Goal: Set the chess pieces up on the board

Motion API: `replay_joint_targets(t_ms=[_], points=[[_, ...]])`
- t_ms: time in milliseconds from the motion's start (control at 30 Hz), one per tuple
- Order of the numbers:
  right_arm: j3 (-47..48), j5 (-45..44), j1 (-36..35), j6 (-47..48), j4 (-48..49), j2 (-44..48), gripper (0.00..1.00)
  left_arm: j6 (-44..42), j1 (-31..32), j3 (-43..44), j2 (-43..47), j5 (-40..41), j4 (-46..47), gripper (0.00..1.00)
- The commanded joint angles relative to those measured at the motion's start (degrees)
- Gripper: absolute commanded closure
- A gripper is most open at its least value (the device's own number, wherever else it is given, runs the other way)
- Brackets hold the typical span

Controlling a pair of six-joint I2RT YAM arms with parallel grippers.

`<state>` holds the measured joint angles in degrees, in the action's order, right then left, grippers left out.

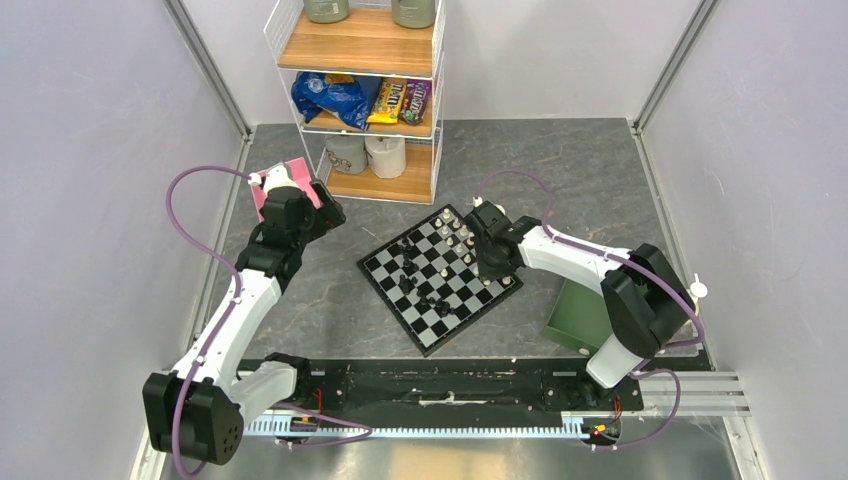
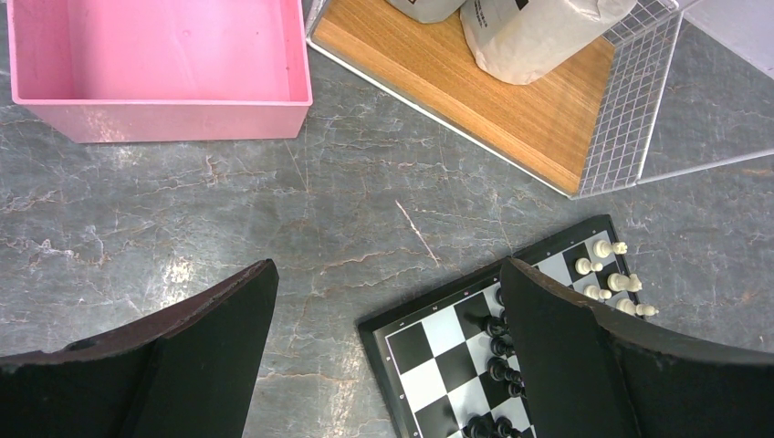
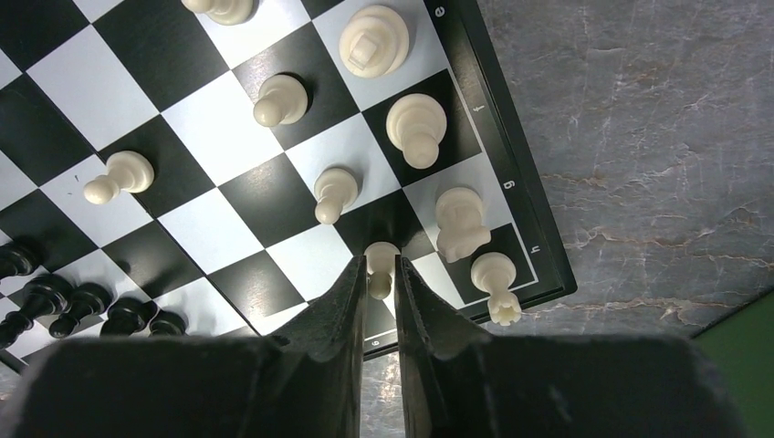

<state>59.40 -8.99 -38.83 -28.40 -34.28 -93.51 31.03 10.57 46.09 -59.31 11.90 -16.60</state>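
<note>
The board lies tilted in the middle of the table. Black chess pieces stand along its left side and cream ones along its far right side. My right gripper is over the board's right corner. In the right wrist view it is shut on a cream pawn that stands on or just above a square beside a cream knight and a rook. My left gripper is open and empty above bare table left of the board.
A pink box stands at the left gripper's far side, and it is empty in the left wrist view. A wire shelf unit with snacks and rolls stands behind the board. A green tray lies right of the board, under the right arm.
</note>
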Motion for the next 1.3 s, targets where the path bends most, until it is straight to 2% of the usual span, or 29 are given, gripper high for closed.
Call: replay_joint_targets(t_ms=[0, 233, 733, 1067, 1267], points=[[1.2, -1.8, 0.2, 0.7, 1.4, 0.7, 0.76, 0.5, -0.5, 0.0, 0.4, 0.5, 1.5, 0.01], [2.2, -1.9, 0.3, 1.4, 1.7, -0.1, 0.81, 0.5, -0.5, -0.2, 0.7, 0.3, 1.6, 0.02], [2.9, -1.9, 0.4, 1.2, 2.7, -1.0, 0.81, 0.4, -0.5, -0.3, 0.9, 0.5, 1.4, 0.01], [2.7, -1.1, 0.4, 1.8, 1.5, 1.9, 0.69, 0.6, -0.5, -0.4, 0.5, 0.2, 1.8, 0.01], [3.2, 0.5, -0.6, 1.6, -0.2, 7.0, 0.66, 0.7, -0.5, -0.4, 0.5, 0.1, 2.0, 0.02]])
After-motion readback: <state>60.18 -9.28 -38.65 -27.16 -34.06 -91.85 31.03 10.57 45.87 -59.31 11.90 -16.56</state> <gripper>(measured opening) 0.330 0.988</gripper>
